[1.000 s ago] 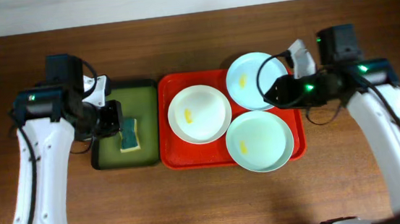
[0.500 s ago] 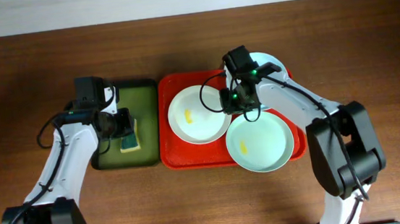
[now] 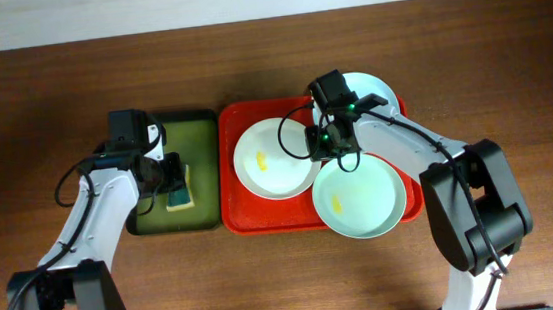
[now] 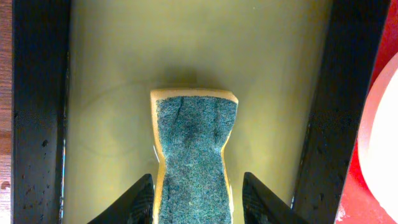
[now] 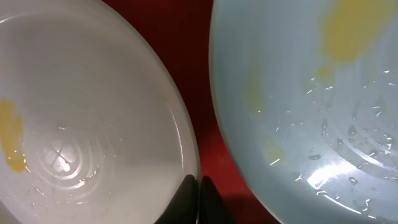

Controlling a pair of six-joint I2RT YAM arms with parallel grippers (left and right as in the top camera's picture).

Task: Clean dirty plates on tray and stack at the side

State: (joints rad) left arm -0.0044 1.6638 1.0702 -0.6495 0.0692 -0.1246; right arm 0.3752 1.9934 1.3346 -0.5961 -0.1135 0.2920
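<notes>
The red tray [image 3: 234,219] holds three plates. The white plate [image 3: 275,158] is on the left, the pale blue plate [image 3: 369,89] is at the back, partly under my right arm, and the mint-green plate [image 3: 360,196] is in front. Each visible plate has a yellow smear. My right gripper [image 3: 317,148] sits at the white plate's right rim. In the right wrist view its fingers [image 5: 199,185] are pinched on that rim [image 5: 186,137], with the pale blue plate [image 5: 311,112] to the right. My left gripper [image 4: 198,199] is open astride a green-topped yellow sponge [image 4: 194,143].
The sponge [image 3: 177,187] lies in a dark green basin [image 3: 193,122] of shallow liquid, just left of the tray. Bare wooden table [image 3: 510,74] lies to the right of the tray and in front of it.
My right arm has swung in from the tray's right side to the white plate's right rim. My left arm has drawn in, with its gripper still at the sponge.
</notes>
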